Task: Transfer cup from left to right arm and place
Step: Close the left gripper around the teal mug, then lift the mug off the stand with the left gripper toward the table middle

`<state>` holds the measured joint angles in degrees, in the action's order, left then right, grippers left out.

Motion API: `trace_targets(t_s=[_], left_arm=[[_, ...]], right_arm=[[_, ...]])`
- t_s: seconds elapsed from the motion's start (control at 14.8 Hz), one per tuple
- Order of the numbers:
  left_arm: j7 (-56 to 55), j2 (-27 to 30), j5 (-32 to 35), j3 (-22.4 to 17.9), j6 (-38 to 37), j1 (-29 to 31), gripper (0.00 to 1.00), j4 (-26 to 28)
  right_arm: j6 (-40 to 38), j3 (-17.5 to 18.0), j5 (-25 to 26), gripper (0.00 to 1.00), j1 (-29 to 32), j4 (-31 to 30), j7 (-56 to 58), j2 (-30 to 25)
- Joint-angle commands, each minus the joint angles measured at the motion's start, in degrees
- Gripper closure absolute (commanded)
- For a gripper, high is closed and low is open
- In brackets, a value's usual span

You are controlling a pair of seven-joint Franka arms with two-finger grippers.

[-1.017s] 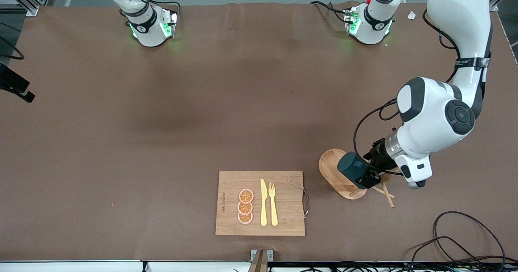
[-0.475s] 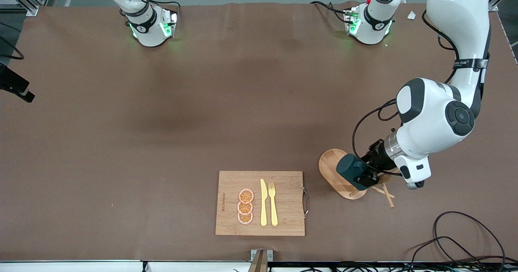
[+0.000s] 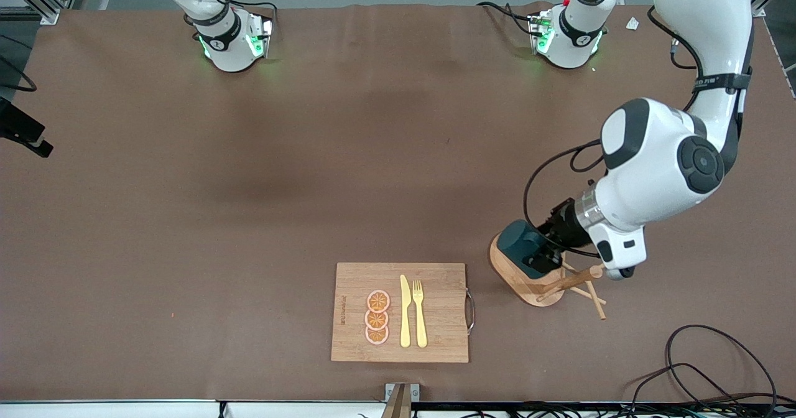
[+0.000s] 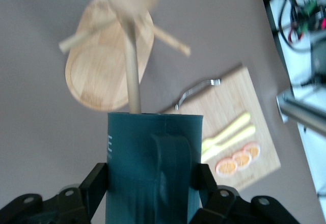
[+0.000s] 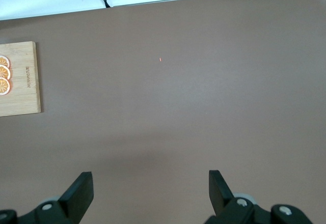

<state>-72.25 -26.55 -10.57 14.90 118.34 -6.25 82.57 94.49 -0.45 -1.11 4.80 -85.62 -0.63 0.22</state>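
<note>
We view the table (image 3: 249,188) from high above; both wrist cameras also catch the cutting board (image 3: 400,312) (image 4: 239,127) (image 5: 18,79).

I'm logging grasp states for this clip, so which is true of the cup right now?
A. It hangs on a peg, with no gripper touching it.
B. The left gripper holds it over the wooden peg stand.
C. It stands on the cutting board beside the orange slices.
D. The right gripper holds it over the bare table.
B: the left gripper is shut on the cup, its fingers clamping the cup's sides, over the wooden peg stand.
</note>
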Motion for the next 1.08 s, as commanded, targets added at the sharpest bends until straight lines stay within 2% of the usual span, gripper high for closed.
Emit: trace_targets(t_s=[0.0,0.27,0.54,0.68,0.88,1.02], left_arm=[[-1.4,1.5,2.4,2.1,-1.4,-3.5,0.53,-0.5],[-6.8,-0.7,8.4,1.9,2.0,-12.0,0.53,-1.2],[-8.1,-5.2,19.1,1.2,13.7,-22.0,0.53,-1.8],[-9.2,-8.2,29.4,0.2,17.7,-26.5,0.53,-2.3],[-15.3,-13.5,43.2,-0.7,18.3,-32.1,0.53,-4.5],[-20.5,-16.1,54.5,-2.8,18.9,-36.7,0.53,-5.0]], right_arm=[[-0.1,0.7,-0.9,0.0,1.1,0.6,-0.3,0.2],[-0.1,0.7,-0.9,0.0,1.2,0.6,-0.3,0.2],[-0.1,0.7,-0.9,0.0,1.1,0.6,-0.2,0.2],[-0.1,0.7,-0.9,0.0,1.1,0.6,-0.2,0.2],[-0.1,0.7,-0.9,0.0,1.1,0.6,-0.2,0.2],[-0.1,0.7,-0.9,0.0,1.1,0.6,-0.2,0.2]])
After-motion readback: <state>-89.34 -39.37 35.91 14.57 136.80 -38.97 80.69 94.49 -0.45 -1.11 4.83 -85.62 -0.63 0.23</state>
